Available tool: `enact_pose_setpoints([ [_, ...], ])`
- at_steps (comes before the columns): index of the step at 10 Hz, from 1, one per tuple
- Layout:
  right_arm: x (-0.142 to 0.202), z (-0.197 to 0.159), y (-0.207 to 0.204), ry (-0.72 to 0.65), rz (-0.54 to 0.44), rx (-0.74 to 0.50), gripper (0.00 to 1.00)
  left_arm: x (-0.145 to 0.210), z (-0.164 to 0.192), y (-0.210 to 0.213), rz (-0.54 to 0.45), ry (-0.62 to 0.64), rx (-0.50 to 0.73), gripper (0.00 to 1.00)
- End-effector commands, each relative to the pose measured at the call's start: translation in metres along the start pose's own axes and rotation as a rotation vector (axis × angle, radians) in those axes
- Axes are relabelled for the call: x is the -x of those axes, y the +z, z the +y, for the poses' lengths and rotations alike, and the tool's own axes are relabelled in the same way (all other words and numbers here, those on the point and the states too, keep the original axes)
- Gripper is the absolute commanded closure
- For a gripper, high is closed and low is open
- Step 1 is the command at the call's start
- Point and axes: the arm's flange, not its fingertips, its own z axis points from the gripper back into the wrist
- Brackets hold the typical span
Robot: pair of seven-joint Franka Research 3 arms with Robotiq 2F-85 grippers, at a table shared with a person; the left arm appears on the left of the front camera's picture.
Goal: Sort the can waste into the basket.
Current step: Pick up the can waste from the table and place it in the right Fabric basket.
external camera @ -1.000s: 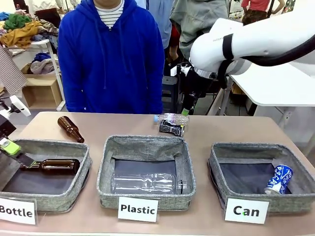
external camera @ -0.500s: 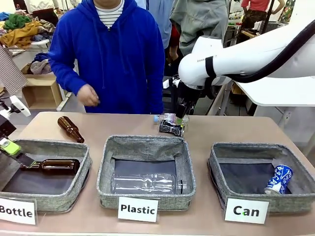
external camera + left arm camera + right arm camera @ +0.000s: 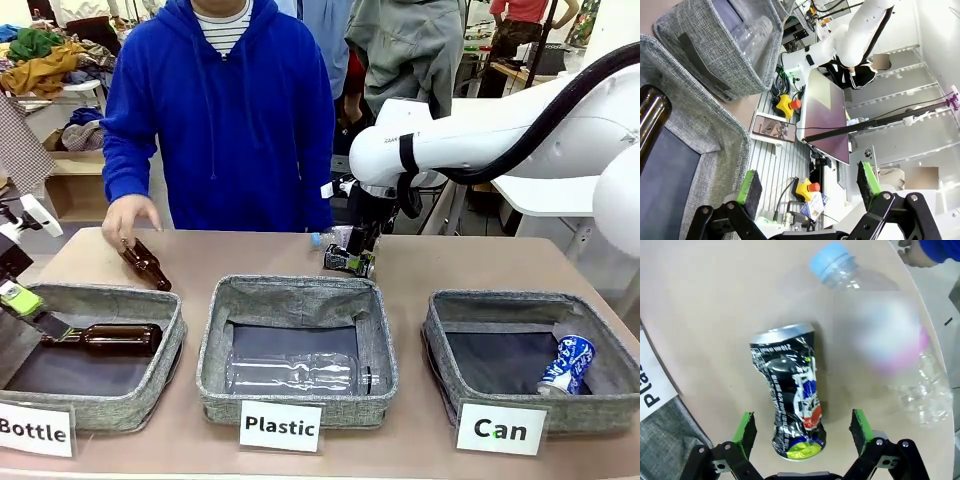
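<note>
Right gripper (image 3: 802, 426) spread wide, and we have the dented black can (image 3: 790, 390) lying on the table right between its green pads; whether they touch, we cannot tell. The blue can (image 3: 568, 364) sits in the Can basket (image 3: 500, 298). The plastic bottle (image 3: 875, 335) beside the black can is blurred. Left gripper (image 3: 808, 184) gapes wide too.

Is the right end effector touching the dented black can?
Apart. The right wrist view shows the right end effector open, with bare table between each green pad and the dented black can lying between them.
</note>
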Motion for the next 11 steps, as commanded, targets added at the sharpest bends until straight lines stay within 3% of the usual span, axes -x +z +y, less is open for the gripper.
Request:
enact_pose_setpoints([
  [1, -0.016, 0.001, 0.003, -0.040, 0.032, 0.028, 0.00, 0.003, -0.002, -0.001, 0.003, -0.019, 0.003, 0.00],
  [8, -0.029, 0.007, -0.017, -0.015, 0.163, 0.042, 0.00, 0.003, -0.002, -0.001, 0.003, -0.019, 0.003, 0.00],
  [9, -0.029, 0.008, -0.017, -0.012, 0.180, 0.033, 0.59, 0.003, -0.002, -0.001, 0.003, -0.019, 0.003, 0.00],
  [10, -0.028, 0.007, -0.016, -0.011, 0.192, 0.033, 0.59, 0.003, -0.002, -0.001, 0.003, -0.019, 0.003, 0.00],
  [11, -0.028, 0.008, -0.016, -0.008, 0.203, 0.035, 1.00, 0.003, -0.002, -0.001, 0.003, -0.019, 0.003, 0.00],
])
